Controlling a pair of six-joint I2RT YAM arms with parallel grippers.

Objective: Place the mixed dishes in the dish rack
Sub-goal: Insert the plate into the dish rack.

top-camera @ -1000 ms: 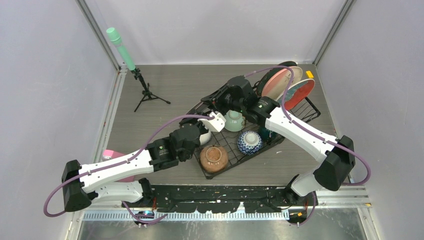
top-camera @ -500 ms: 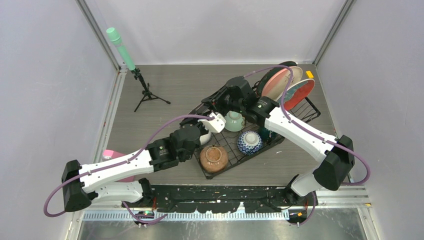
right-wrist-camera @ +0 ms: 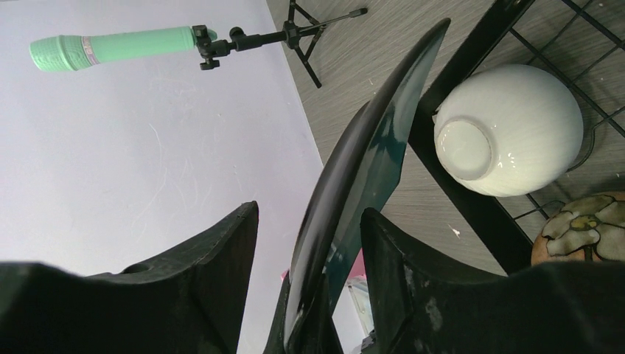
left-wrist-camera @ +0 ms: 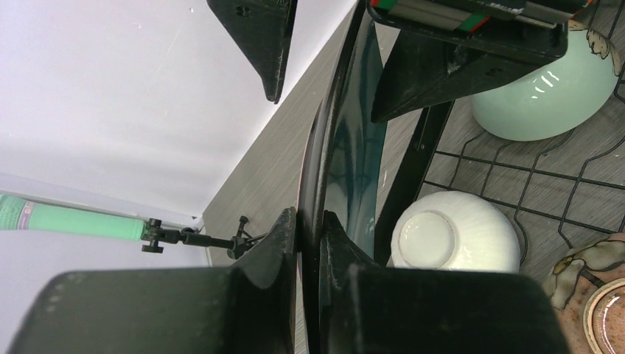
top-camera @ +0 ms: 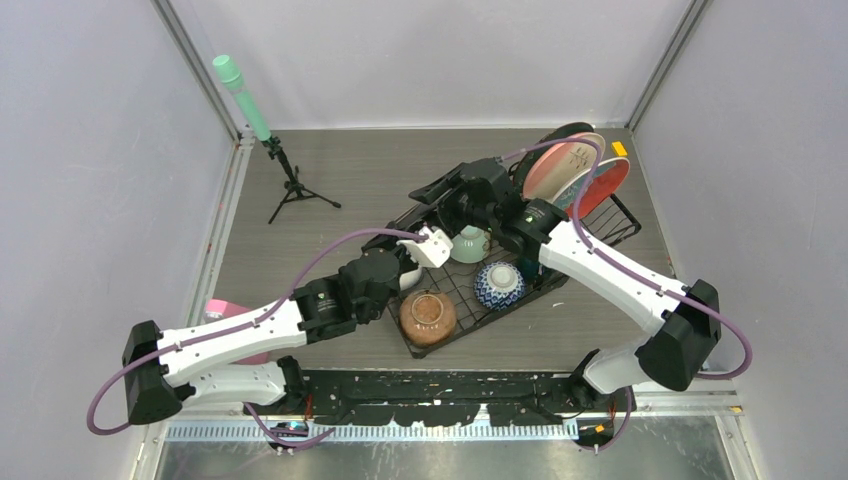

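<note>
Obs.: the dark teal plate (left-wrist-camera: 354,133) stands on edge, held in the air over the left end of the dish rack (top-camera: 455,290). The white bowl (left-wrist-camera: 453,232) sits upside down on the flat tray just beside its lower face, and the mint-green bowl (left-wrist-camera: 545,96) is a little further along.

Left gripper (left-wrist-camera: 308,221): pressed together on the near rim of the plate, one finger on each face. This is the only firm hold I can see.

Right gripper (right-wrist-camera: 309,214): spread. Its fingers straddle the opposite rim, with clear daylight between one finger and the plate's back. I read it as let go, not pinching.

Key relation: the plate's rim line runs from the left gripper straight across to the right one, so its faces look sideways. The slotted basket (top-camera: 610,215), where the pink plate (top-camera: 565,160) already leans, lies well away to the right, beyond the right gripper. The right arm is nearer the slots, but the left arm has the plate.

Judgement: to slot the plate I would need to carry it rightward past the mint-green bowl, staying upright and edge-first. With a single pinch on the rim it may pivot. I would either clamp the right side again or move slowly.
</note>
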